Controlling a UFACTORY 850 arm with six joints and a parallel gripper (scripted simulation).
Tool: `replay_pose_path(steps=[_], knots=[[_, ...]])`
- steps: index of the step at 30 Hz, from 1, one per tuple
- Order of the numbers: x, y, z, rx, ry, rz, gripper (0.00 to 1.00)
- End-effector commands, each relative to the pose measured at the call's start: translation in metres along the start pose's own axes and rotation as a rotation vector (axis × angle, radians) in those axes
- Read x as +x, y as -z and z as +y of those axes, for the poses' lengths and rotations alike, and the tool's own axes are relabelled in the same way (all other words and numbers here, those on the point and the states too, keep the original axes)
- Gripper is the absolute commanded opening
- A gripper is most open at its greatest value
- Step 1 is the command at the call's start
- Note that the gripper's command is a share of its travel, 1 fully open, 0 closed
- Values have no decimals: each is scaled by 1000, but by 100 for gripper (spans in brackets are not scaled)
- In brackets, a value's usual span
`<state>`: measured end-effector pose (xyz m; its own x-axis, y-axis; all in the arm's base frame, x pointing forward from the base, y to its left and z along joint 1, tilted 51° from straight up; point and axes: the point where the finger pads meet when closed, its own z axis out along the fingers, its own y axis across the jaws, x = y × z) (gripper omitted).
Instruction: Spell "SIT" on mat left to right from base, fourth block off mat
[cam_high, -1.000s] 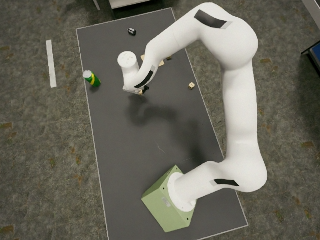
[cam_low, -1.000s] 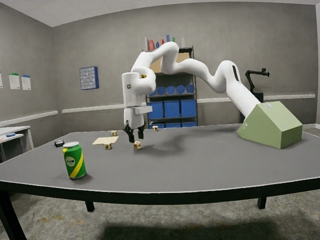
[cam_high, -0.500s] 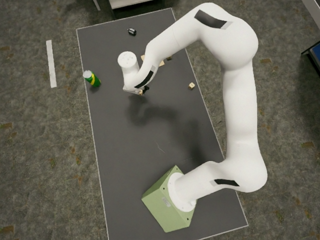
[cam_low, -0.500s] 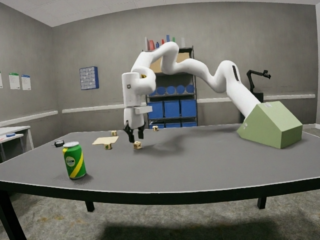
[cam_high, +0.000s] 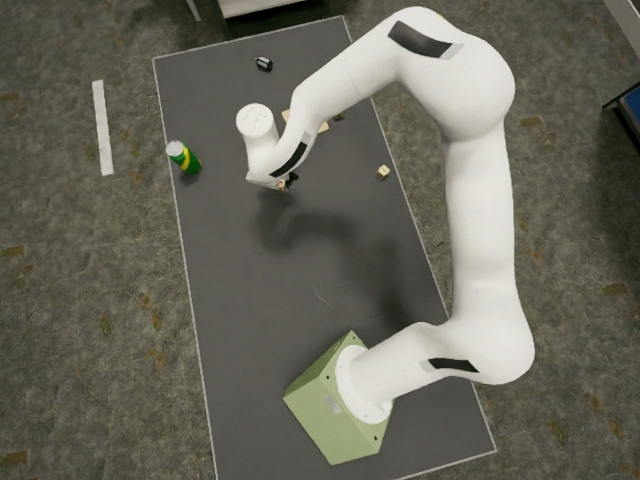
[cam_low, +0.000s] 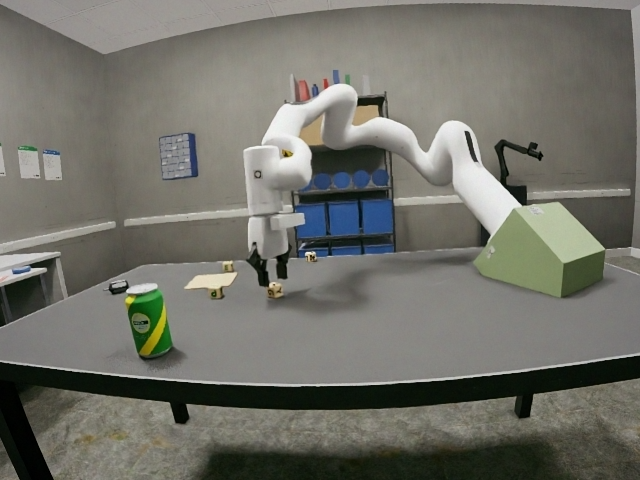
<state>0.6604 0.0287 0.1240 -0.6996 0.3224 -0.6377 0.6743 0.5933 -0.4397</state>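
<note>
From my station I saw the white arm point(cam_low: 392, 136) reaching from its green base point(cam_low: 560, 258) at the right of the exterior view across the dark bench point(cam_low: 361, 330) toward the middle left. The end effector point(cam_low: 272, 279) pointed straight down, its black fingers point(cam_low: 262, 273) spread apart and pinching nothing, hanging just above a wooden letter block point(cam_low: 275, 290) that sat on the bench a little below and right of the fingertips; I could not tell whether they touched it. In the top view that block point(cam_high: 281, 184) showed only as a sliver under the wrist, in the upper middle of the frame. The tan mat point(cam_low: 211, 280) lay left of the end effector, largely hidden under the arm from above. A second block point(cam_low: 216, 292) stood at the mat's near edge with a green letter on its side, a third point(cam_low: 227, 266) sat just behind the mat, and a fourth point(cam_low: 310, 256) lay farther back to the right, well apart from the rest; in the top view it point(cam_high: 383, 171) sat near the bench's right edge. A green and yellow can point(cam_low: 148, 320) stood at lower left, and a small black object point(cam_low: 117, 285) lay near the far left edge.
</note>
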Motion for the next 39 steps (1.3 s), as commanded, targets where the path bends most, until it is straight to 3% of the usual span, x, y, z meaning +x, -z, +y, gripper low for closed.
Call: replay_pose_path(steps=[1, 15, 39], knots=[[-1, -2, 1, -1, -1, -1, 69], [-1, -28, 1, -1, -1, -1, 69], [-1, -31, 1, -1, -1, -1, 69]])
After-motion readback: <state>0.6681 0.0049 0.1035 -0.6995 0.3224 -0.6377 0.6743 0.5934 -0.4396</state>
